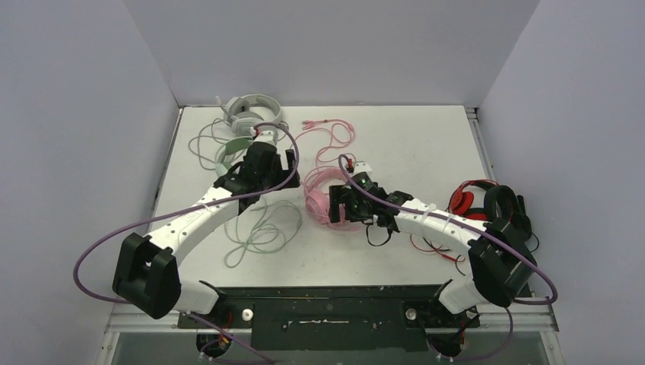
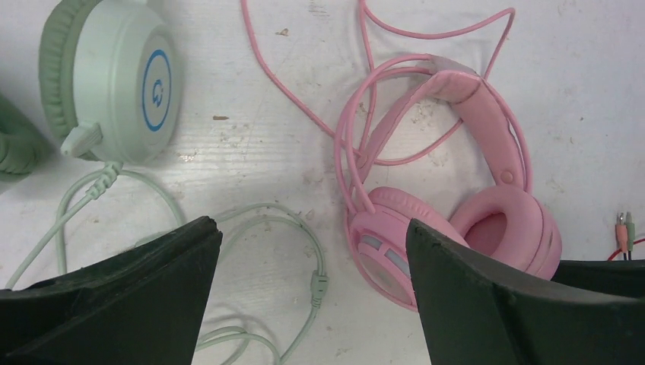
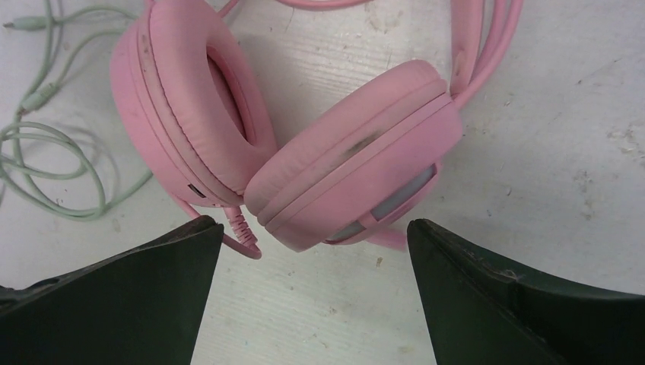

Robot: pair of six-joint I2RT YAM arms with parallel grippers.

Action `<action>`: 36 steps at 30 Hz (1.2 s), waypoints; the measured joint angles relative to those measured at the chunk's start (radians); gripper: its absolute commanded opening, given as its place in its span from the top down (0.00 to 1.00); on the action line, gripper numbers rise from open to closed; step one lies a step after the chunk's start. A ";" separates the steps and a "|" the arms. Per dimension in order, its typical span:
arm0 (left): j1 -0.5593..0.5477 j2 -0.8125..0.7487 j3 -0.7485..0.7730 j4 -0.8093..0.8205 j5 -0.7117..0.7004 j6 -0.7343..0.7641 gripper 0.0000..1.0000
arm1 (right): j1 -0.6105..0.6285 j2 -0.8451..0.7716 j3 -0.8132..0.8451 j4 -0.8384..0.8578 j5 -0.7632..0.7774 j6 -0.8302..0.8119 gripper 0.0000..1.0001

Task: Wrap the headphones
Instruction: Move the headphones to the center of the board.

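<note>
From above, the pink headset [image 1: 319, 199] lies on the worktop [image 1: 426, 137] just ahead of the right gripper [image 1: 339, 207], while the pink cable [image 1: 338, 137] trails loose beyond. In the left wrist view, the left gripper [image 2: 312, 228] has its fingers wide and empty over the sprawled mint cable [image 2: 308, 255]. In the right wrist view, the fingers [image 3: 114, 304] are wide, with the pink cups just beyond them. Wrapping looks barely begun.

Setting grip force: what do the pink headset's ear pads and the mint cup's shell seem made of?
Pink ear pads: soft cushion in a smooth matte leatherette-like skin, going by the puffy rounded edges and seams, with dark scuffs. Mint cup shell: probably hard moulded plastic, smooth with a slight sheen and crisp edges.
</note>
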 measured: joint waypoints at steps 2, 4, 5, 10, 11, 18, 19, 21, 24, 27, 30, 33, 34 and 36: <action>0.000 0.011 0.000 0.017 0.026 0.015 0.11 | 0.014 0.022 0.000 -0.003 0.023 0.003 0.08; 0.000 0.032 0.000 0.039 0.053 0.026 0.11 | 0.008 0.026 0.000 -0.026 0.060 -0.003 0.07; -0.001 0.047 0.000 0.047 0.065 0.029 0.11 | -0.008 0.022 0.000 -0.046 0.077 -0.009 0.05; -0.038 0.153 0.048 0.051 0.092 0.043 0.11 | -0.186 -0.050 -0.007 -0.125 0.178 -0.037 0.00; -0.053 0.186 0.080 0.042 0.092 0.052 0.11 | -0.222 -0.075 -0.007 -0.140 0.234 -0.037 0.00; -0.129 0.346 0.274 0.031 0.091 0.115 0.13 | -0.228 -0.209 -0.005 -0.149 0.298 -0.092 0.01; -0.129 0.358 0.288 0.033 0.091 0.119 0.14 | -0.227 -0.216 -0.005 -0.138 0.269 -0.104 0.01; -0.129 0.391 0.319 0.036 0.092 0.127 0.14 | -0.222 -0.223 -0.011 -0.111 0.209 -0.121 0.01; -0.127 0.455 0.374 0.038 0.090 0.134 0.14 | -0.222 -0.214 -0.016 -0.087 0.144 -0.113 0.00; -0.127 0.522 0.423 0.045 0.088 0.135 0.11 | -0.222 -0.161 -0.002 -0.078 0.128 -0.050 0.00; -0.127 0.578 0.457 0.056 0.085 0.131 0.11 | -0.222 -0.097 0.009 -0.059 0.132 0.026 0.00; -0.127 0.641 0.499 0.062 0.081 0.119 0.11 | -0.222 -0.077 0.009 -0.034 0.153 0.099 0.00; -0.127 0.659 0.512 0.063 0.079 0.114 0.12 | -0.224 -0.077 0.009 -0.022 0.157 0.113 0.00; -0.127 0.699 0.541 0.067 0.075 0.107 0.16 | -0.229 -0.077 0.009 0.013 0.158 0.136 0.00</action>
